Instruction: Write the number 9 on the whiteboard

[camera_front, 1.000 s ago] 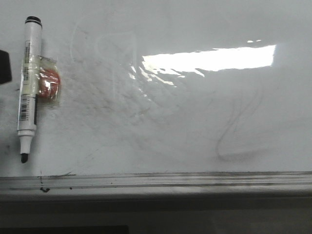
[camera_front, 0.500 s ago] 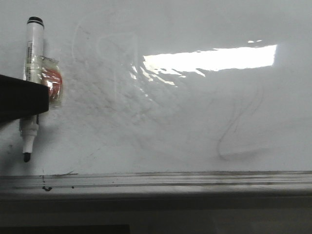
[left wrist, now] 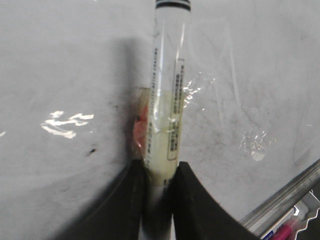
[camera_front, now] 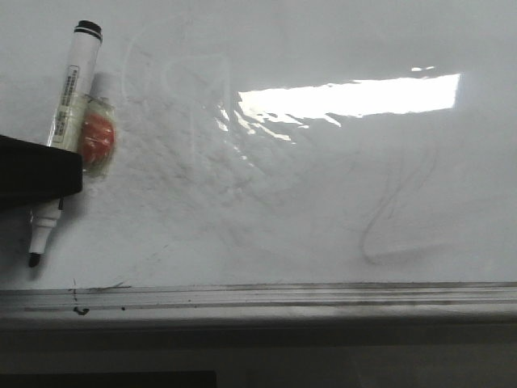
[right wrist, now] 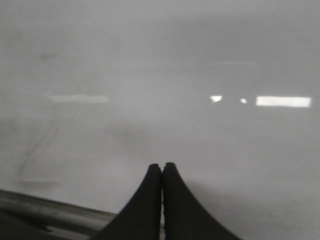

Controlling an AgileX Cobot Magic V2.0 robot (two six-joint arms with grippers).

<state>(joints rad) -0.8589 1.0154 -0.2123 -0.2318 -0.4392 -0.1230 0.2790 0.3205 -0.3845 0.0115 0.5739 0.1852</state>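
Note:
The whiteboard (camera_front: 307, 186) fills the front view, glossy white with grey smudges and a grey metal ledge (camera_front: 283, 297) along its lower edge. No black number 9 shows on it; only faint erased traces and a grey squiggle (camera_front: 396, 218). A white marker (camera_front: 66, 105) with a taped red-orange piece (camera_front: 97, 139) lies tilted at the left, its black tip (camera_front: 34, 259) low. My left gripper (camera_front: 40, 174) is shut on the marker's barrel (left wrist: 167, 115). My right gripper (right wrist: 161, 167) is shut and empty above bare board (right wrist: 200, 75).
A bright window glare (camera_front: 347, 97) lies across the board's upper right. Beyond the ledge in the left wrist view, a pink-and-white object (left wrist: 292, 227) shows at the corner.
My left gripper came in from the left and closed on the marker. The marker has tilted, its capped end swung to the right and its tip shifted slightly left.

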